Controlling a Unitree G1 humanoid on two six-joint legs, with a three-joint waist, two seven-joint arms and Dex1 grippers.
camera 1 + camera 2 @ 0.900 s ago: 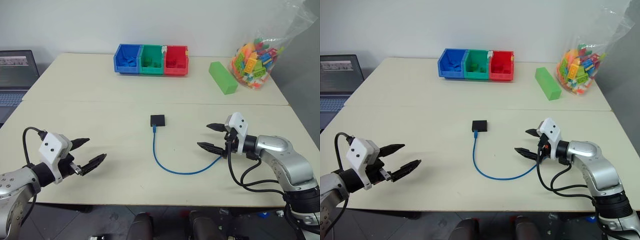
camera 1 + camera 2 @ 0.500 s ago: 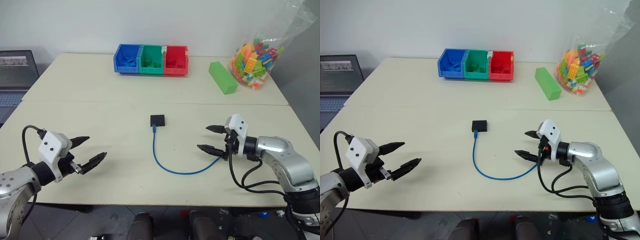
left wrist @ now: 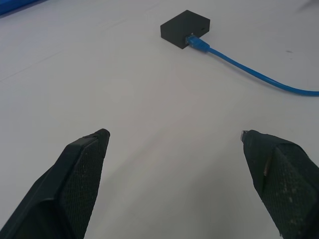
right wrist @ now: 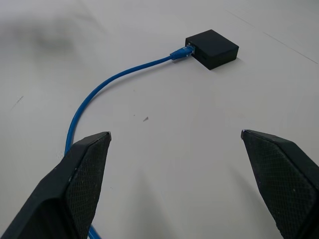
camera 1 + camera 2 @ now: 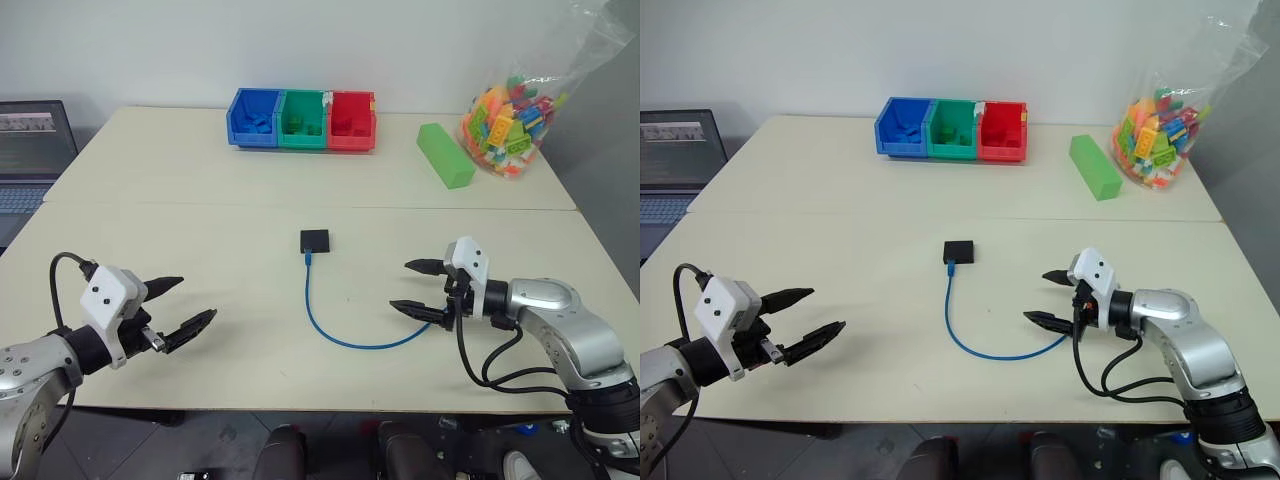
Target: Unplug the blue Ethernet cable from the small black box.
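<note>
Fingers of right gripper [image 5: 418,286] spread wide, hold nothing; gripper now more to left than a moment ago, nearer to cable's bend. Left gripper [image 5: 181,306] also wide open, empty, almost same place. Blue Ethernet cable [image 5: 321,329] lies in curve on table [image 5: 200,230], plugged in small black box [image 5: 314,240] at table middle, unchanged.

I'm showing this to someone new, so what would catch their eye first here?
Probably the blue Ethernet cable, curving across the middle of the table and plugged into the small black box. Next, the open left gripper and right gripper flanking it, then the blue, green and red bins at the far edge.
</note>
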